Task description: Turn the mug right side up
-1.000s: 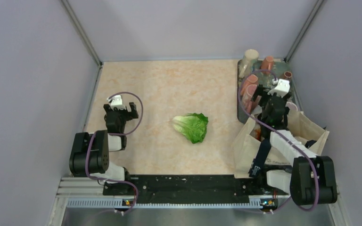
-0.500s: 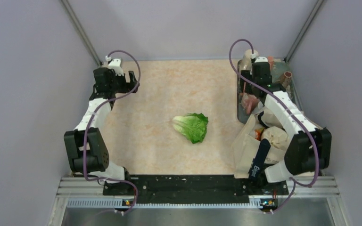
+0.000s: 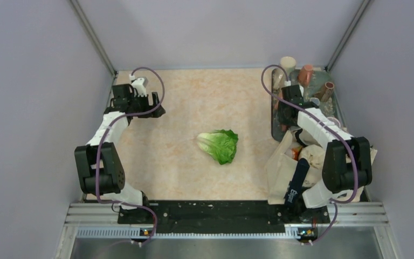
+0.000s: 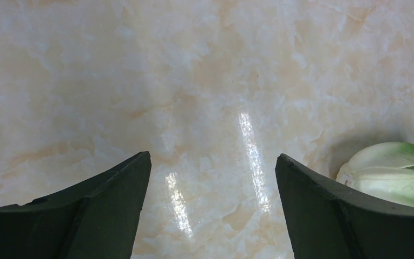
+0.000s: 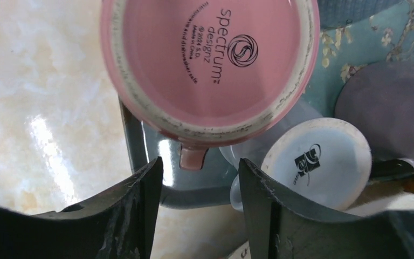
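Across the marbled tabletop [image 3: 183,97], the largest thing at the robot's right was the grey-rimmed tray [image 5: 140,129] crowded with crockery. A paper bag [image 3: 280,167] sat just nearer the arm bases, and a head of lettuce [image 3: 219,144] lay alone near the middle. On that tray, at its left edge, the pink mug [image 5: 210,59] stood mouth down. The right wrist view looked straight onto its stamped base, its handle showing at the lower side of the rim. Beside it were a small white cup [image 5: 318,162], also base up, and a purple vessel [image 5: 393,108]. By my judgement the task had barely begun: the mug was neither gripped nor lifted, and grasping, turning over and setting down all remained. The right end effector [image 5: 199,178] hovered over the mug with its jaws partly open, the handle lined up with the gap between them, holding nothing. The left end effector [image 4: 213,167] was spread wide over the tabletop at the far left, empty, the lettuce just at the edge of its view.
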Action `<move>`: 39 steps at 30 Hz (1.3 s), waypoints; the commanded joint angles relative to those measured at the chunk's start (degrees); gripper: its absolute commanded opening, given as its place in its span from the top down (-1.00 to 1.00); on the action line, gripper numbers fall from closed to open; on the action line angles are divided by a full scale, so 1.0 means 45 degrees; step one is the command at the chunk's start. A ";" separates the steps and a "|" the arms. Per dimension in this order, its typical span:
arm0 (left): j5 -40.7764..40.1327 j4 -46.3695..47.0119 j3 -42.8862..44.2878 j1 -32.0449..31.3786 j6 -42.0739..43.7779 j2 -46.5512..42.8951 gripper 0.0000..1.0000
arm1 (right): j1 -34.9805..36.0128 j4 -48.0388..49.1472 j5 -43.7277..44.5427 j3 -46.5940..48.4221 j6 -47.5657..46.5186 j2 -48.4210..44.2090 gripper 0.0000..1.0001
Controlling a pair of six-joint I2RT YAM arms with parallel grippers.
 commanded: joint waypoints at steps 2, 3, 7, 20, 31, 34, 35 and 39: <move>0.0400 -0.0016 0.0464 0.0040 -0.0050 0.0053 -0.79 | -0.0188 0.1836 0.0677 -0.0783 0.1153 0.0304 0.00; 0.0418 -0.0026 0.0471 0.0040 -0.0037 0.0053 -0.78 | -0.0214 0.2017 0.0805 -0.0919 0.1299 0.0324 0.04; 0.0531 -0.0021 0.0468 0.0030 -0.0074 0.0081 -0.77 | -0.0214 0.3211 0.1543 -0.1646 0.1871 0.0099 0.16; 0.0641 -0.0098 0.0448 0.0040 -0.0055 0.0123 -0.72 | -0.0482 0.4869 0.1471 -0.2775 0.2222 -0.1093 1.00; 0.0980 -0.0630 0.1243 -0.0063 -0.0177 0.0350 -0.65 | -0.0461 0.4666 -0.0984 -0.2514 0.1885 -0.3260 1.00; 0.1569 -0.0658 0.1382 -0.0279 -0.0250 0.0419 -0.64 | -0.0469 0.4789 -0.1859 -0.2463 0.1880 -0.3494 1.00; 0.1816 -0.0697 0.1445 -0.0388 -0.0655 0.0441 -0.64 | -0.0466 0.4935 -0.2302 -0.2452 0.1922 -0.3591 1.00; 0.3647 -0.0744 0.2114 -0.1033 -0.1570 0.0498 -0.70 | -0.0064 0.5572 -0.3189 -0.1967 0.2543 -0.3906 1.00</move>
